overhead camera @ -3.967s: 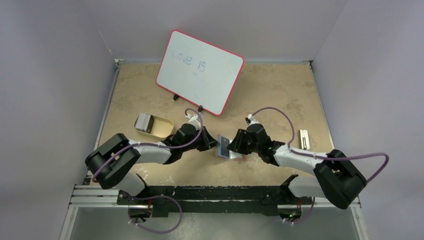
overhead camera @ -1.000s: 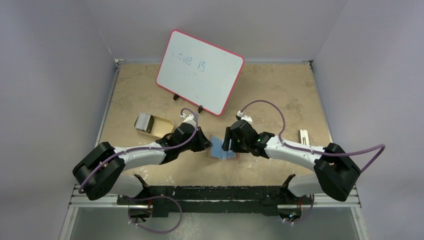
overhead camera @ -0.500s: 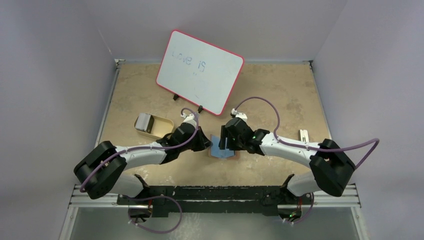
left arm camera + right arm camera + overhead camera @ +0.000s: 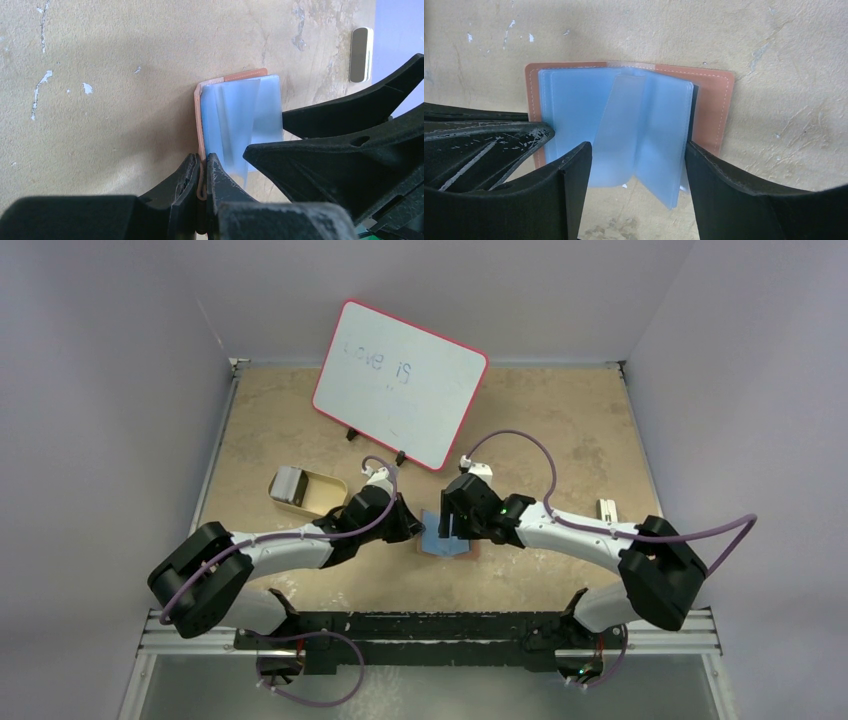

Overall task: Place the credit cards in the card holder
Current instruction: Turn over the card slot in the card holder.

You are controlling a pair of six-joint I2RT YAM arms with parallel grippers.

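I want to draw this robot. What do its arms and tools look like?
The left arm and right arm have white tube parts joined by chunky black joints, with a purple cable looping along each. The left tool and right tool are black with two pointed fingers each; the left one's fingers look scuffed pale.

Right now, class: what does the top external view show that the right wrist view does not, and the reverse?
Only top external: the whiteboard, the tan tray and both whole arms. Only right wrist: stitching on the brown cover and the pale blue sleeves fanned up. Both: the open card holder between the left gripper and the right gripper.
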